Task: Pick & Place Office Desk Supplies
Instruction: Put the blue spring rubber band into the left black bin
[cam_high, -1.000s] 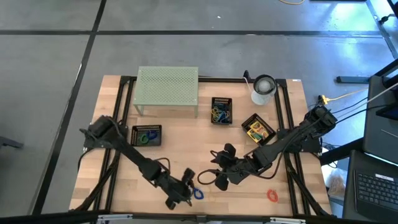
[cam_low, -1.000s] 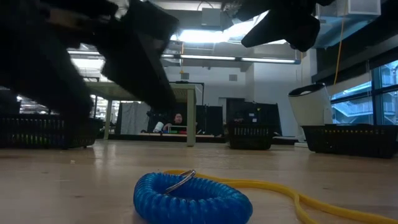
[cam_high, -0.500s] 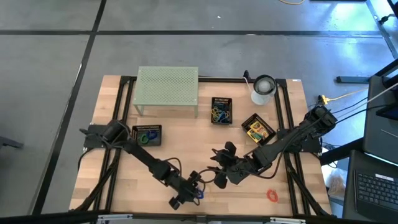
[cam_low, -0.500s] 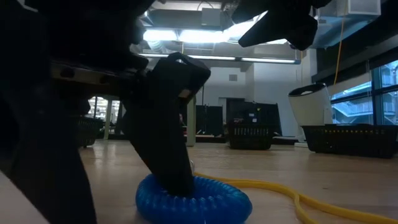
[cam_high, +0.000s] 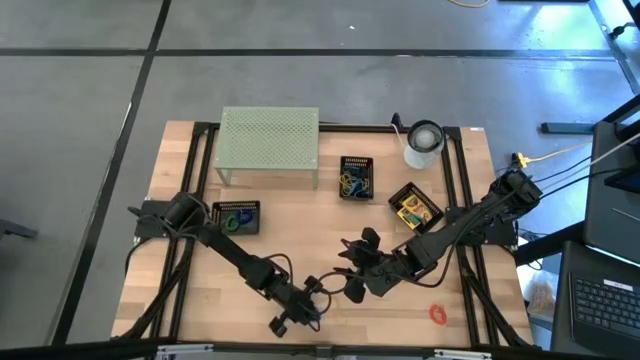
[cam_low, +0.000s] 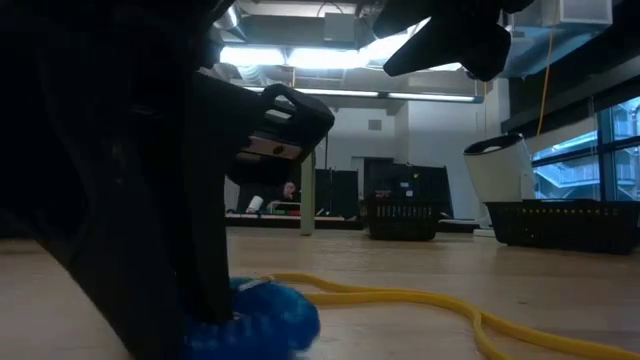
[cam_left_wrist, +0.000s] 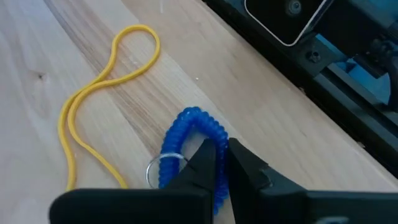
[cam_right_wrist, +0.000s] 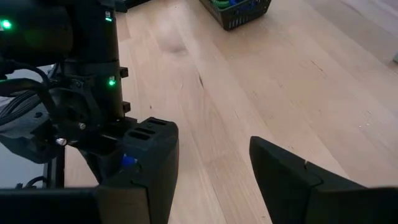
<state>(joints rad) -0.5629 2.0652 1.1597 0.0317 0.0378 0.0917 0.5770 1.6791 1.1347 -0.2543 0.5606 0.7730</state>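
My left gripper (cam_left_wrist: 221, 163) pinches the blue coil (cam_left_wrist: 189, 134) to lift it; my right gripper (cam_right_wrist: 211, 163) waits spread, holding nothing.

Black jointed arms, looped cables, seemingly green indicator lights.

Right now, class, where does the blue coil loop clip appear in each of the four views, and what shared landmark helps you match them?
High view: hidden under the left gripper, near the front edge.
Low view: blue coil loop clip, bottom centre-left.
Left wrist view: pinched, lower centre.
Right wrist view: a blue speck.
Shared landmark: the left gripper closed on it.
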